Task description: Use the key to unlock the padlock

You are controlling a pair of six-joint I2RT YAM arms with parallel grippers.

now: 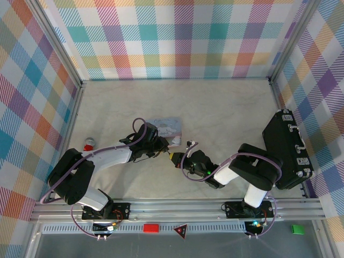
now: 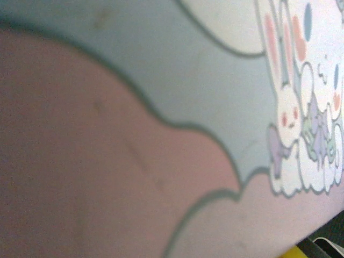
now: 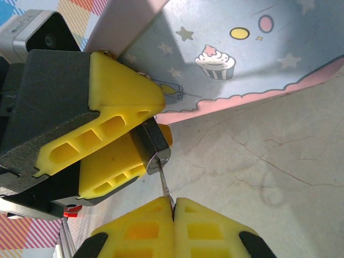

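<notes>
Dark padlock [image 3: 152,144] and slim silvery-grey key [image 3: 164,185] are held tip to base over the middle of the table [image 3: 279,161], nearer its near edge.
The padlock is clamped between the yellow fingers of the left pincer [image 3: 153,137]. The key is pinched in the closed right pincer [image 3: 173,207], with its tip touching the lock's silvery underside. A pastel cartoon tin [image 3: 226,54] is seen just behind, toward the far edge.
</notes>
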